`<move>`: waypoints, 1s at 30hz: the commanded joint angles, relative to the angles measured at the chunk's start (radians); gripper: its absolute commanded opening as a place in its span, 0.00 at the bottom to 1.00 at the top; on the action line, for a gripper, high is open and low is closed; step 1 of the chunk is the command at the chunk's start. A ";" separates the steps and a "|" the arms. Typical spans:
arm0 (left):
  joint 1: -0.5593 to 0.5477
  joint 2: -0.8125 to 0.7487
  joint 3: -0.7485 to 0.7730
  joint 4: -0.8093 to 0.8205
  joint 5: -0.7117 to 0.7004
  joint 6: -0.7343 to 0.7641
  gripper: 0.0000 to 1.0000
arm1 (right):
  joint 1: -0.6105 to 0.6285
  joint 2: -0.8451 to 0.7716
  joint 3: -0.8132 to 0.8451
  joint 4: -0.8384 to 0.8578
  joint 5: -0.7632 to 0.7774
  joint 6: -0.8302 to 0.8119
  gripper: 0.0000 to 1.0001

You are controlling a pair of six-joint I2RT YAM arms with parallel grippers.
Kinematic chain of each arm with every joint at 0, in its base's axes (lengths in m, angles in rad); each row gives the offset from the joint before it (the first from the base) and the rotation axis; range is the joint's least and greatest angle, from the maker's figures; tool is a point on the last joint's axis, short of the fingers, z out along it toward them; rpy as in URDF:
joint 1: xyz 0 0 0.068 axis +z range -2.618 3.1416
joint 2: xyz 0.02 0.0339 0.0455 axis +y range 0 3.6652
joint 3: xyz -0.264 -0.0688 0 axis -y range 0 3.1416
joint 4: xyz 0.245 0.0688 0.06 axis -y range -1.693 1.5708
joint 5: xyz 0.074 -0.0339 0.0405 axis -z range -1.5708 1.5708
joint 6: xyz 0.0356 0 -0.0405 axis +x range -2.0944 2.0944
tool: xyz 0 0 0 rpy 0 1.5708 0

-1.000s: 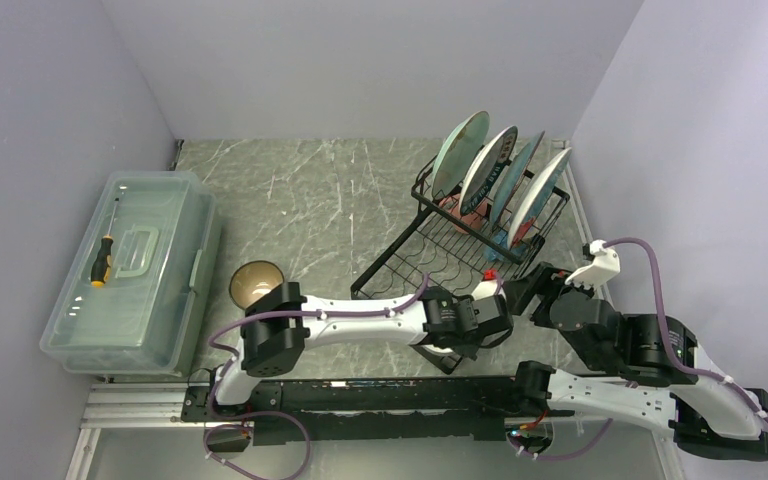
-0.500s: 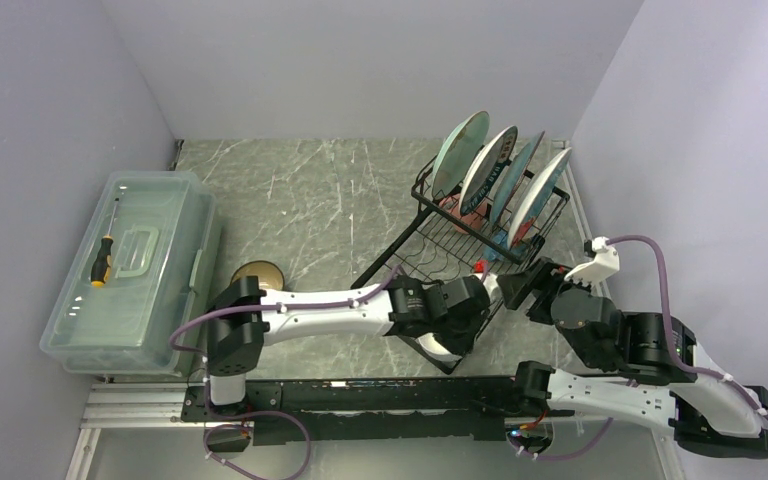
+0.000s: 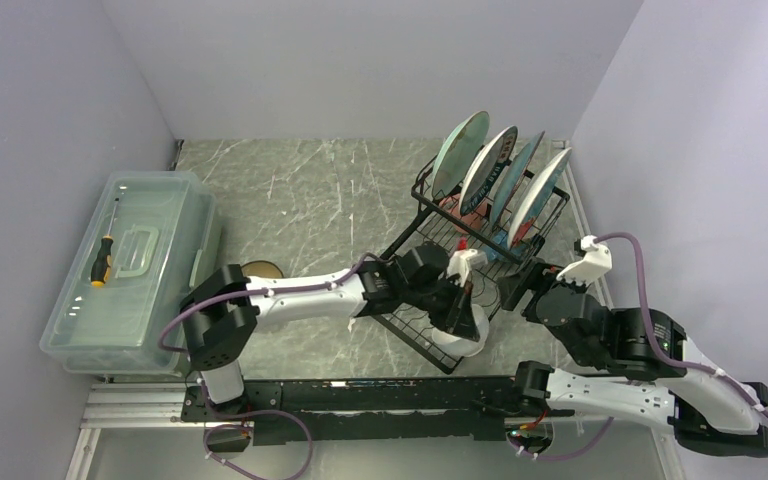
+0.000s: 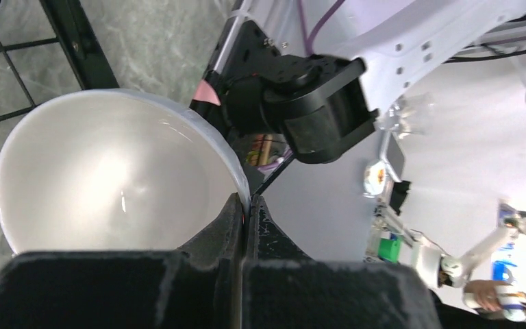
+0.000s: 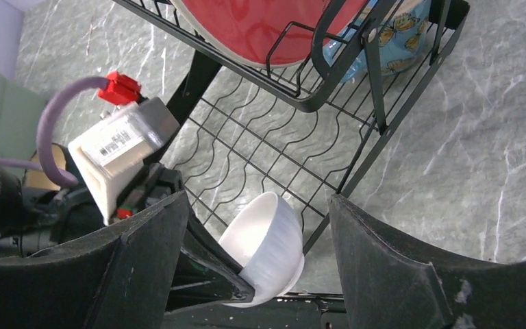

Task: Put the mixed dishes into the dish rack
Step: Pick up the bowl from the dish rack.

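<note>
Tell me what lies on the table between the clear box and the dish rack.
In the top view, the brown bowl lies there, partly hidden under the left arm.

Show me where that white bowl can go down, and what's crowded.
Bare table runs between the clear box and the dish rack, out to the far wall. The rack's lower wire tier is bare. Crowded: the upper slots lined with plates, and the rack's near corner, where the left gripper holds the white bowl beside the open right gripper.
</note>
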 commanded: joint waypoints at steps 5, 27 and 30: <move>0.081 -0.114 -0.116 0.437 0.225 -0.162 0.00 | -0.001 0.037 0.023 -0.002 0.038 0.010 0.78; 0.207 0.126 -0.459 1.551 0.199 -0.754 0.00 | -0.002 0.051 -0.021 0.034 -0.002 0.015 0.78; 0.211 0.145 -0.470 1.591 0.188 -0.772 0.00 | -0.002 0.051 -0.027 0.037 -0.002 0.013 0.78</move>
